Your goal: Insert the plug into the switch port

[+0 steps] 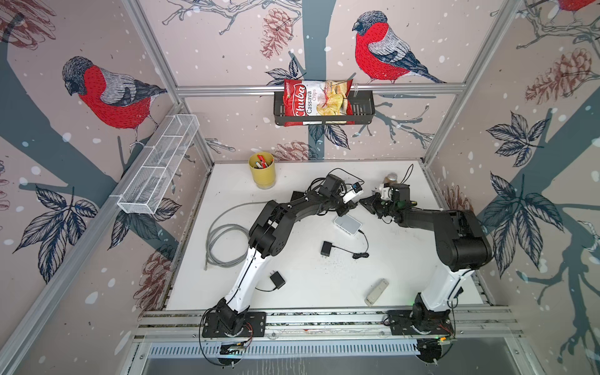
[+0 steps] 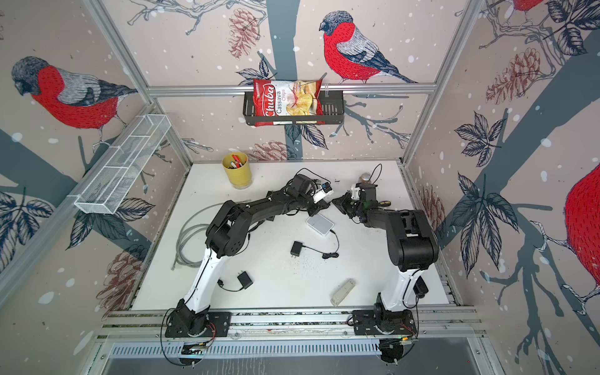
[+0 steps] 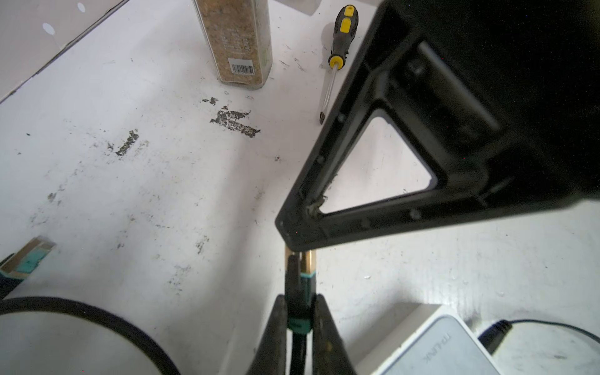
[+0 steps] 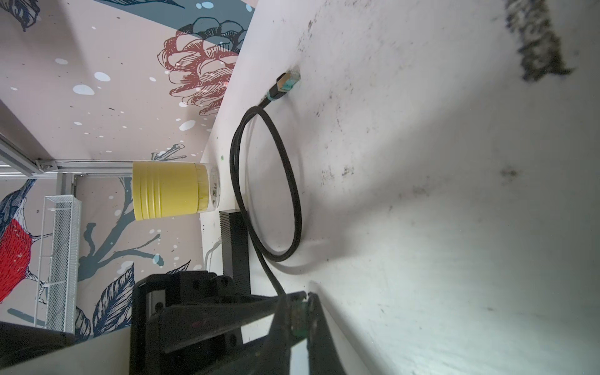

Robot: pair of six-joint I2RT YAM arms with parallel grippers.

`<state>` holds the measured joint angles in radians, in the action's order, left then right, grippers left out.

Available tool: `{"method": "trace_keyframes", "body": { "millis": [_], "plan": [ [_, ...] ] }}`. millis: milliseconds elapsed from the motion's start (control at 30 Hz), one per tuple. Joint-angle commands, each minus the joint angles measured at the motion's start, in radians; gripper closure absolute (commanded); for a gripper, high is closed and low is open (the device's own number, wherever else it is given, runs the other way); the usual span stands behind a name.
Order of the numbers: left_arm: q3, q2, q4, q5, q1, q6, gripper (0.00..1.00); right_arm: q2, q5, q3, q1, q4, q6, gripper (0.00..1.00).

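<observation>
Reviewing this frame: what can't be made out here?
1. Ports of the switch: both top views show only its top face, and the left wrist view's edge cuts it off.
2. Tip of the plug: in the left wrist view, the right end effector covers it.
3. The plug in both top views: too small, hidden between the end effectors.

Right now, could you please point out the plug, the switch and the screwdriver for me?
plug (image 3: 298, 292), in the left wrist view, on its black boot.
switch (image 1: 347, 224), in a top view, on its pale top face.
screwdriver (image 3: 336, 60), in the left wrist view, on the yellow collar of its handle.
</observation>
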<state>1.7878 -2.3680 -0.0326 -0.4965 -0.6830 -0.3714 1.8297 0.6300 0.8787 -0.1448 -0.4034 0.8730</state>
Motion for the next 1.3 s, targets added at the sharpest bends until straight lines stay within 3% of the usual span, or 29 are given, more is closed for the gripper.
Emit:
{"method": "trace_keyframes", "body": {
  "millis": [0, 133, 333, 600, 900, 1267],
  "plan": [
    [-0.005, 0.003, 0.047, -0.033, 0.014, 0.065, 0.76, -0.015, 0.036, -0.013, -0.002, -0.055, 0.017, 0.93],
    [-0.056, 0.014, 0.146, -0.145, 0.046, 0.166, 0.69, -0.020, 0.037, -0.020, -0.003, -0.074, 0.017, 0.94],
    [-0.055, 0.013, 0.158, -0.186, 0.049, 0.186, 0.67, -0.018, 0.033, -0.025, -0.006, -0.077, 0.018, 0.94],
    [-0.035, -0.003, 0.156, -0.219, 0.052, 0.203, 0.79, -0.021, 0.027, -0.026, -0.012, -0.078, 0.020, 0.94],
    [-0.014, -0.022, 0.118, -0.224, 0.057, 0.197, 0.76, -0.029, 0.022, -0.031, -0.010, -0.084, 0.020, 0.94],
    [-0.018, -0.025, 0.123, -0.253, 0.063, 0.205, 0.86, -0.027, 0.022, -0.031, -0.012, -0.087, 0.022, 0.94]
  ]
}}
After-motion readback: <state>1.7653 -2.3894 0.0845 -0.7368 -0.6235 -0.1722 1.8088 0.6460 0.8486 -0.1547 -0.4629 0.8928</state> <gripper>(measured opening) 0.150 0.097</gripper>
